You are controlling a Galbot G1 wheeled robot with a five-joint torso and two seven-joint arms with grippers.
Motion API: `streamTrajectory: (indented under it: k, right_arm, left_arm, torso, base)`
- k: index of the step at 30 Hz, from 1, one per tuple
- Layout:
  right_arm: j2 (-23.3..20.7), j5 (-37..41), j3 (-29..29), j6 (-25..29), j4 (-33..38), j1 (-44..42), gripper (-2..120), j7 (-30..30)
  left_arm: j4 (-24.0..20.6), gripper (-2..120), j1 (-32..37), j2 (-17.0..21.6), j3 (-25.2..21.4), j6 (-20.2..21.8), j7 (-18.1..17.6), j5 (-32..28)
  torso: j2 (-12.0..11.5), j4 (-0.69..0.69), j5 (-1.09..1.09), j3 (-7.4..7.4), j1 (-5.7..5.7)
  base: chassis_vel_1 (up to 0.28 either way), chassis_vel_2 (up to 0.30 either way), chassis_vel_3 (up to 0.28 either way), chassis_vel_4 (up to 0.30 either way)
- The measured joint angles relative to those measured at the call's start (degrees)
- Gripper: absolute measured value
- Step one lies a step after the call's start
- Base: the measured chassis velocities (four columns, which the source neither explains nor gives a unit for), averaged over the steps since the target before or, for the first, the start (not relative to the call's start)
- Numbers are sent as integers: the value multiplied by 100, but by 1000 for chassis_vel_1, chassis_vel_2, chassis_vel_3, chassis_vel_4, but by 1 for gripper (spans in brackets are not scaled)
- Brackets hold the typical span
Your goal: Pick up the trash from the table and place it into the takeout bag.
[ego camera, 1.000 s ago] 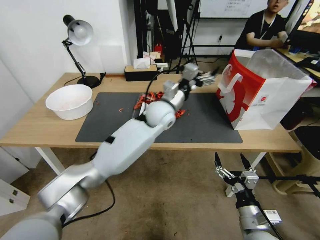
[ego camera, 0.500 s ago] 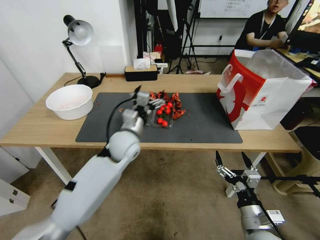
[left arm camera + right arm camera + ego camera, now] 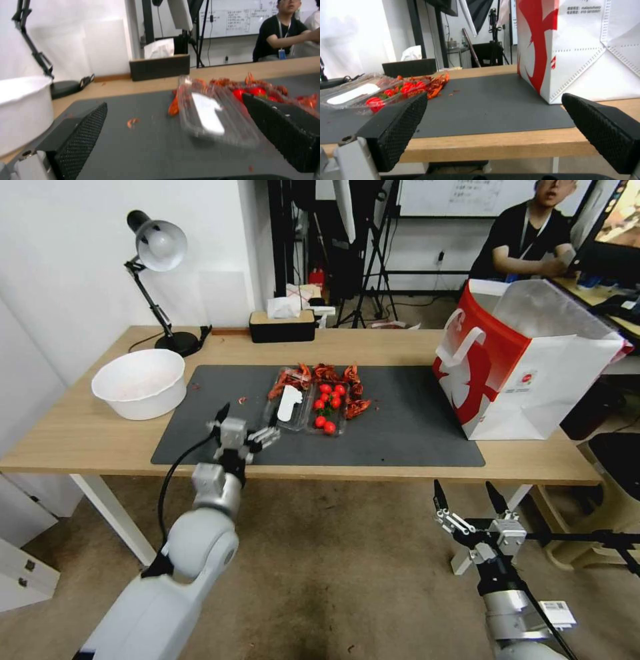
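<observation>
Head view: the left gripper [image 3: 241, 428] hovers over the near edge of the dark mat [image 3: 413, 427] with its jaws spread and nothing held. The right gripper [image 3: 470, 500] hangs slightly above table height in front of the table [image 3: 80, 437], likewise spread and empty. The trash lies mid-mat: a clear plastic clamshell box [image 3: 293, 410] holding cherry tomatoes [image 3: 328, 403], with red shell scraps [image 3: 327, 373] on its far side and loose crumbs [image 3: 241, 399] to its left. The takeout bag [image 3: 533, 373] stands open at the right end, well apart from the litter. By this evidence, this litter is still to be collected; the bag's contents cannot be seen. The bag bears a small red round logo [image 3: 526, 378] and lines of print too fine to read.
</observation>
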Motion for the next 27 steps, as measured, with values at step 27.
streamTrajectory:
  k: [27]
  right_arm:
    - [25,378,-64,103,-227,173,100,-403]
  left_arm:
    - [-315,100,2072,-647,-679,-949,320,743]
  torso:
    - [-1,0,0,0,1]
  base:
    - [0,0,0,0]
